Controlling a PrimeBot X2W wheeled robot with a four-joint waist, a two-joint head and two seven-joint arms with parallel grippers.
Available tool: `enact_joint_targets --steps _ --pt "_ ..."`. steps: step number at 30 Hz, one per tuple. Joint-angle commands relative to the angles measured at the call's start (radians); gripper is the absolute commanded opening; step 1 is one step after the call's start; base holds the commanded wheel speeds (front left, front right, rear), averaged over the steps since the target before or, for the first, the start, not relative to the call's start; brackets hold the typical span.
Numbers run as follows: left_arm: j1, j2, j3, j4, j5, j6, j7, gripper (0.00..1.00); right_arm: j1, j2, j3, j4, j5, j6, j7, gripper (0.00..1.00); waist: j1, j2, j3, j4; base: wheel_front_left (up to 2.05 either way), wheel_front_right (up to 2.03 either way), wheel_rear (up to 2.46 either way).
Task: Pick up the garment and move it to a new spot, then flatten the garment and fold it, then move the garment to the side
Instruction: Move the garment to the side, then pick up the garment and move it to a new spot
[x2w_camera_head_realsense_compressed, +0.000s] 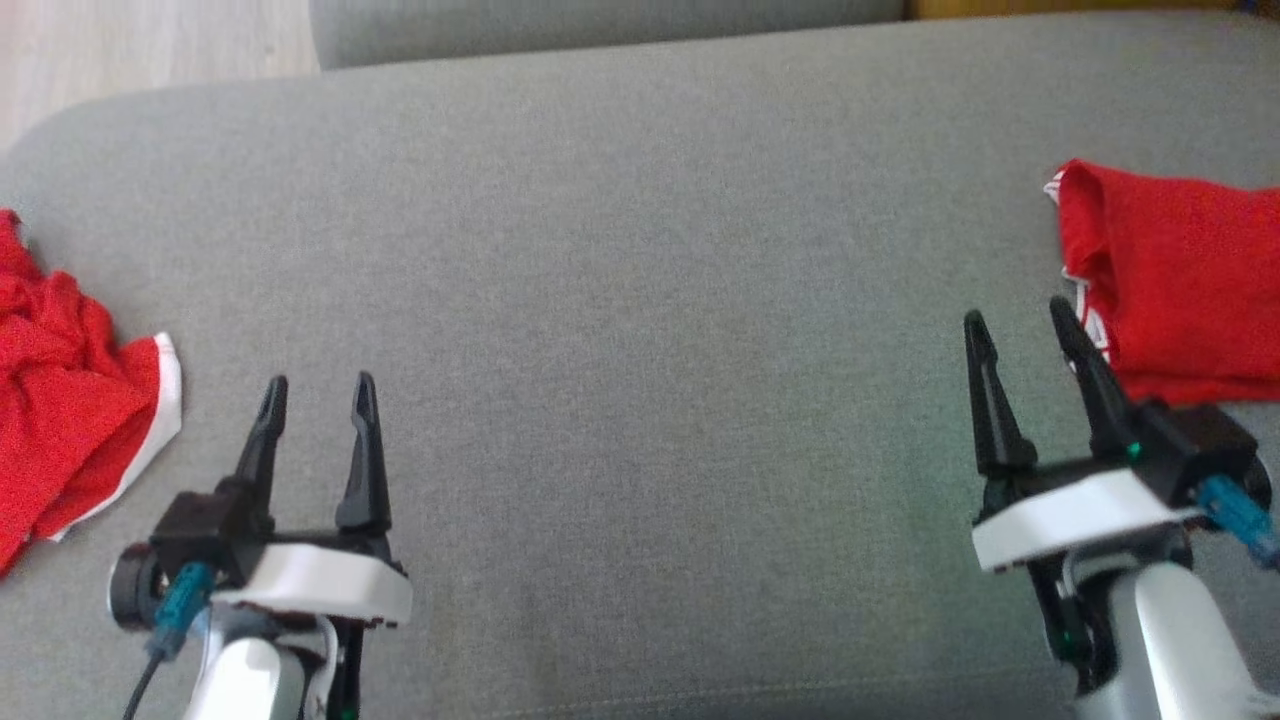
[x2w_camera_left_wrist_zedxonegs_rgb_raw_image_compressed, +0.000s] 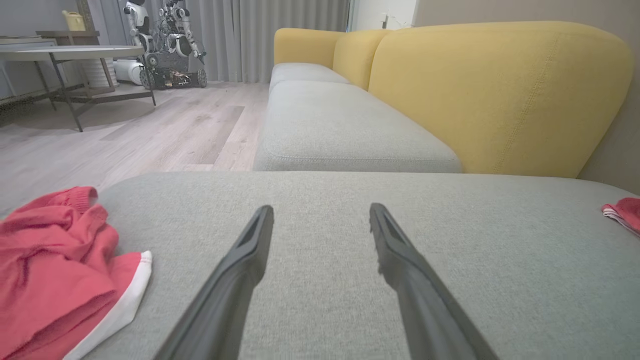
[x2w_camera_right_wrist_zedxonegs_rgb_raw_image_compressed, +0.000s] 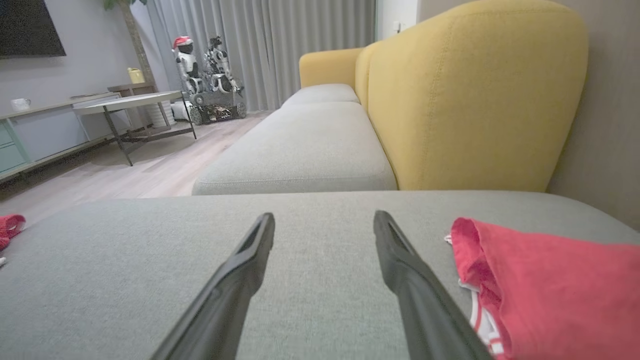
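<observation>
Left gripper (x2w_camera_head_realsense_compressed: 319, 381): fingers spread, empty, near the crumpled red garment (x2w_camera_head_realsense_compressed: 60, 400) on the grey cushion (x2w_camera_head_realsense_compressed: 640, 280).
Right gripper (x2w_camera_head_realsense_compressed: 1015, 311): spread, empty, just beside the folded red garment (x2w_camera_head_realsense_compressed: 1180, 290).
Progress: the folded one looks finished, I think; the crumpled one is not yet picked up.
Wrist views add: the room beyond, with a parked robot (x2w_camera_left_wrist_zedxonegs_rgb_raw_image_compressed: 170, 45).

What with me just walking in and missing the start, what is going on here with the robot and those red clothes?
Nothing is being held right now. The left gripper and the right gripper both hang open over the bare middle of a grey seat cushion. A crumpled red garment with a white hem lies at the robot's far left. A neater red garment lies at its right, close beside the right gripper's fingers. It looks like a pause between handling one garment and the other.
</observation>
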Motion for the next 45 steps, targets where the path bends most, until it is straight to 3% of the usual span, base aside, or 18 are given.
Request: enact_joint_targets --steps 1,19,45 --pt "-0.007 0.016 0.036 -0.026 -0.01 -0.001 -0.011 1.0 0.005 0.005 0.017 -0.048 0.009 -0.001 0.011 1.0 0.0001 -0.0001 -0.031 0.001 0.0 0.0 0.0" --pt "0.093 0.035 0.011 -0.038 -0.011 0.015 0.028 1.0 0.149 0.008 -0.005 -0.12 0.02 -0.001 0.062 1.0 0.0001 -0.0001 -0.14 -0.004 0.0 0.0 0.0" --pt "0.098 0.048 -0.005 -0.064 -0.018 0.034 0.04 1.0 0.17 0.008 -0.022 -0.153 0.023 -0.001 0.074 1.0 0.0001 -0.0001 -0.135 -0.001 0.0 0.0 0.0"
